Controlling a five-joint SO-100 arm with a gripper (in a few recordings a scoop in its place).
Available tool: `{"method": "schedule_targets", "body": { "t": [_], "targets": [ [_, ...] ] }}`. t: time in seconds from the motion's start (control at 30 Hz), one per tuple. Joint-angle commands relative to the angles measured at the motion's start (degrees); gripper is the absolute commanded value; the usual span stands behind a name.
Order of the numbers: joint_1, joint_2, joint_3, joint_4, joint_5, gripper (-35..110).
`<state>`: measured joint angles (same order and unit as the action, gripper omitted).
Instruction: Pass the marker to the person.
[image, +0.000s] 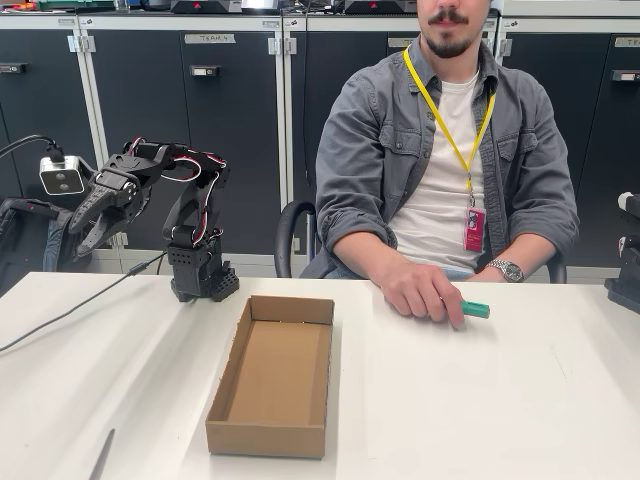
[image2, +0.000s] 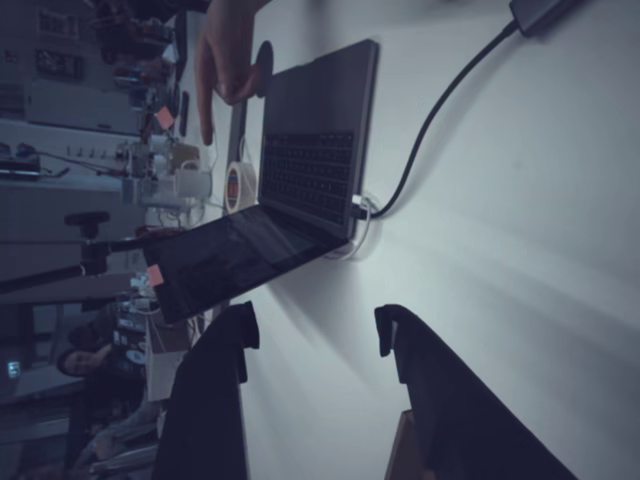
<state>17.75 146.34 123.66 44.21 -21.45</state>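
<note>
Your claw (image: 88, 222) hung empty at far left, jaws apart. The person (image: 445, 150) covered the marker (image: 474, 309) with a hand (image: 425, 292) on the counter (image: 480, 400).

The cardboard box (image: 272, 375) stands open-topped in the middle of the desk (image: 520, 400), its walls the main barrier. Right of the box the desk is bare up to the person's hand (image: 425, 293), which rests on the marker (image: 474, 309) near the far edge. Left of the box lie a cable (image: 70, 312) and a thin grey stick (image: 102, 455). Behind the box's far left corner stands the arm's base (image: 200, 275). The claw (image: 95, 225) hangs with its jaws apart, above the desk's left part.
</note>
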Motion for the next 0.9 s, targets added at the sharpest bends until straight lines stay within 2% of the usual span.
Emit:
{"method": "schedule_targets", "body": {
  "t": [0.0, 0.2, 0.3, 0.47, 0.87],
  "targets": [
    [0.4, 1.6, -0.4, 0.1, -0.7, 26],
    [1.1, 1.0, 4.2, 0.3, -1.8, 25],
    [1.3, 0.8, 7.5, 1.0, -3.1, 10],
    [-0.4, 0.3, 9.8, 1.0, -3.3, 11],
    [-19.0, -3.7, 3.8, -2.1, 0.8, 18]
  ]
}}
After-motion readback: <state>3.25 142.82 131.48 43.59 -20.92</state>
